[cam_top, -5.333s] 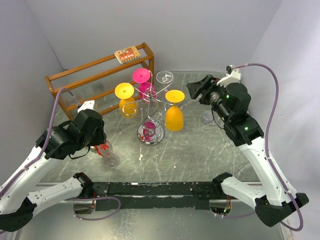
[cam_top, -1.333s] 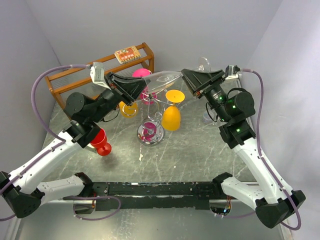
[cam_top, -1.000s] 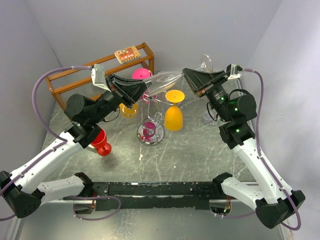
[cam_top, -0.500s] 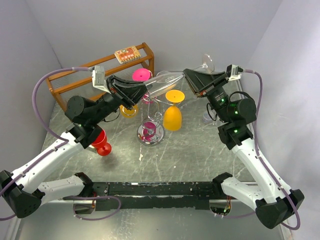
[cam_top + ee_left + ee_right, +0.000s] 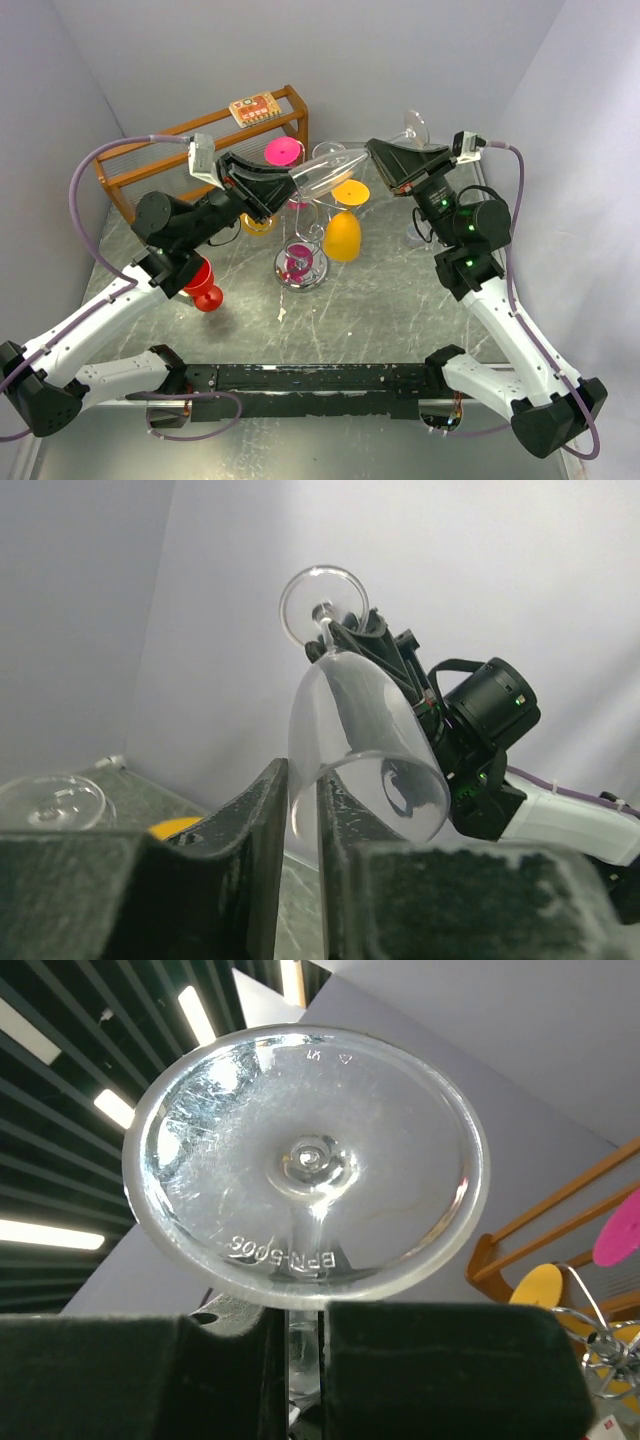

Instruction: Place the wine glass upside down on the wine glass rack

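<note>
The clear wine glass (image 5: 325, 170) hangs nearly level in the air above the silver wine glass rack (image 5: 303, 268), its foot (image 5: 408, 128) toward the right. My right gripper (image 5: 388, 160) is shut on the stem just under the foot; the right wrist view shows the foot (image 5: 310, 1160) right above my right gripper (image 5: 303, 1345). My left gripper (image 5: 285, 182) stands at the bowl's rim. In the left wrist view the bowl (image 5: 360, 740) has its rim wall between the fingers of that gripper (image 5: 303, 815), which stand slightly apart, wider than the glass wall.
Orange glasses (image 5: 343, 235) and a pink one (image 5: 283, 152) hang upside down on the rack. A brown wooden shelf rack (image 5: 190, 150) with a small notebook (image 5: 252, 108) stands at the back left. A red cup (image 5: 205, 290) is under my left arm, a small clear cup (image 5: 415, 238) under the right.
The left jaws have begun to ease apart around the rim. The right jaws have closed tighter on the stem. The glass has moved right and higher with the left arm.
</note>
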